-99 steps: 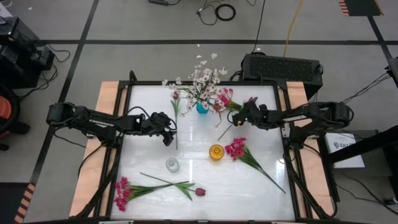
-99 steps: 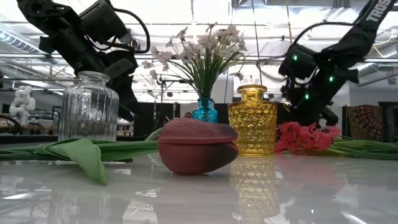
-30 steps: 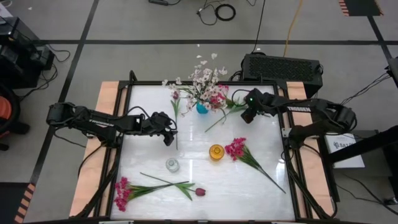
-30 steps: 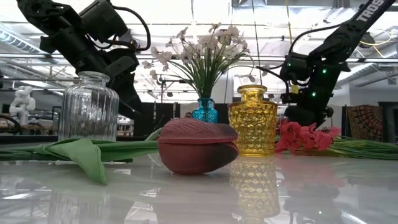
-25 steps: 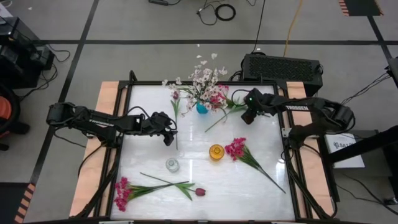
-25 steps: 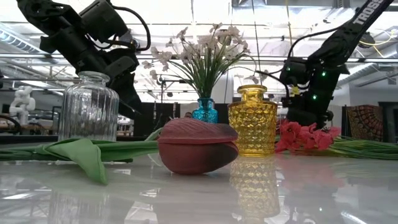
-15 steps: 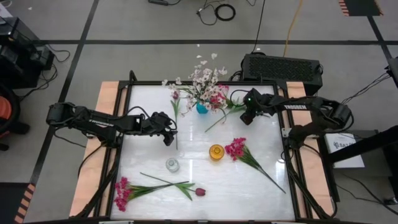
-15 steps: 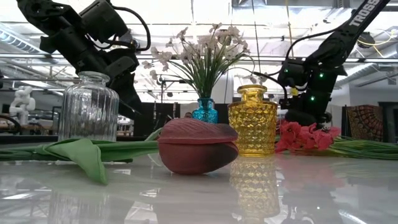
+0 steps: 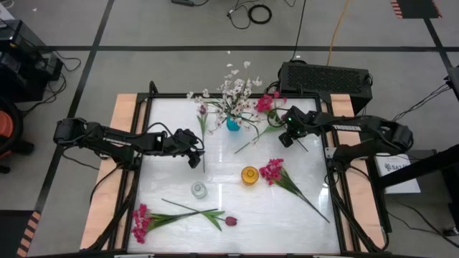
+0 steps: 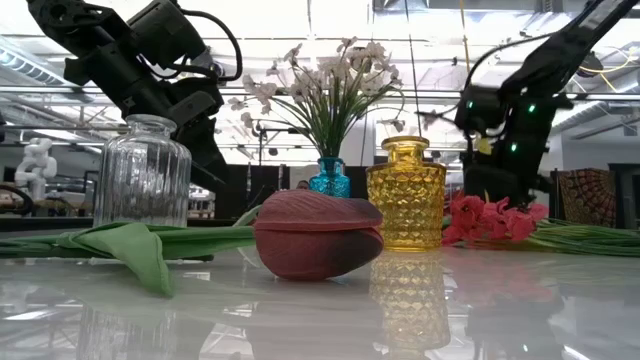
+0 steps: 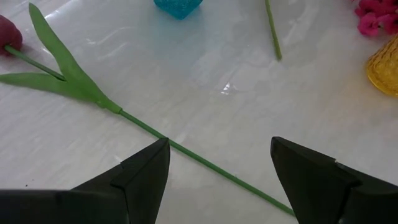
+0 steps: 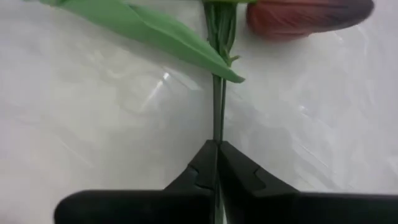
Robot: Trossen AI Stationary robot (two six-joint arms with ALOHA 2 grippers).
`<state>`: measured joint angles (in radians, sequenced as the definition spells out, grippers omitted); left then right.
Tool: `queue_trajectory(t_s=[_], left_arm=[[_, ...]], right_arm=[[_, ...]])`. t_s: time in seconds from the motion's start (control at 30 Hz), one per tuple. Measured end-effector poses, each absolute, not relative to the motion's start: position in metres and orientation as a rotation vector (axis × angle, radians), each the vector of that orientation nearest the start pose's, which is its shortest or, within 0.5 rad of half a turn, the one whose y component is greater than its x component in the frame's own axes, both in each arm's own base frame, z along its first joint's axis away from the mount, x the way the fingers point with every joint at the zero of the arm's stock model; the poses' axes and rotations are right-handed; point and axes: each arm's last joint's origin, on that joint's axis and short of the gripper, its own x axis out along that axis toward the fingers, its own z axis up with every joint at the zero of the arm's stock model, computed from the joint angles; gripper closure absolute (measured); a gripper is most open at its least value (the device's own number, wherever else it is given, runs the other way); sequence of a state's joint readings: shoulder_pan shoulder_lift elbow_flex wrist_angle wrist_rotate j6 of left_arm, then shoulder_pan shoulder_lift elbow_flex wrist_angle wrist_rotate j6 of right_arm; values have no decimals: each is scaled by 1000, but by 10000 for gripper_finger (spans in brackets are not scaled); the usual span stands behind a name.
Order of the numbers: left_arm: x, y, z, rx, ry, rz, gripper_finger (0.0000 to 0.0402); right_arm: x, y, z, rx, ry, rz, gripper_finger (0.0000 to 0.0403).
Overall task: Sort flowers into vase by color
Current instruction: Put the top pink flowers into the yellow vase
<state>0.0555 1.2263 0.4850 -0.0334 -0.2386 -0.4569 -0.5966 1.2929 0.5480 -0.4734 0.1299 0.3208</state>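
- My right gripper (image 9: 285, 134) is at about 2 o'clock on the table (image 9: 301, 215), its fingers (image 12: 205, 168) pinched tight on the thin green stem (image 12: 218, 109) of a magenta flower (image 9: 267, 101). It is low, close to the top.
- That flower's head lies at 1 o'clock, just beside the white-pink spray (image 9: 233, 89) that already stands in the blue vase (image 9: 233, 125) at 12 o'clock. The stem's free end trails toward the table's right edge.
- My left gripper (image 11: 217, 168) hangs at 9 o'clock with its fingers spread apart, holding nothing. A tulip stem (image 11: 186, 152) crosses the table between them.
- I judge the step in hand to be carrying this magenta stem to its vase. The yellow vase (image 9: 249, 175) near the centre and the clear vase (image 9: 199, 189) at 7 o'clock both look empty.
- Next, I think I must swing the stem upright, foot down, and line it over the mouth of whichever vase I choose. The narrow neck calls for a careful aim, and I must keep clear of the white spray.
- Left on the table: a magenta cluster (image 9: 272, 170) at 4 o'clock, another magenta cluster (image 9: 140, 223) at 7 o'clock and a maroon tulip (image 9: 230, 221) at 6 o'clock.
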Motion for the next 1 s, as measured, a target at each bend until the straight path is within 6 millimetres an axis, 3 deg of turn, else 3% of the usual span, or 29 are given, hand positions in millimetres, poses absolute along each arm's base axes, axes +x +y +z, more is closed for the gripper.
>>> queue_trajectory(t_s=[0.4, 0.63, 1.0], left_arm=[[220, 19, 164, -365, 691, 449, 116], [221, 19, 165, -369, 673, 446, 116], [222, 19, 166, -369, 666, 444, 116]], right_arm=[[154, -61, 200, 513, 782, -899, 402], [148, -37, 214, 462, 653, -916, 403], [159, -12, 232, 211, 402, -966, 403]])
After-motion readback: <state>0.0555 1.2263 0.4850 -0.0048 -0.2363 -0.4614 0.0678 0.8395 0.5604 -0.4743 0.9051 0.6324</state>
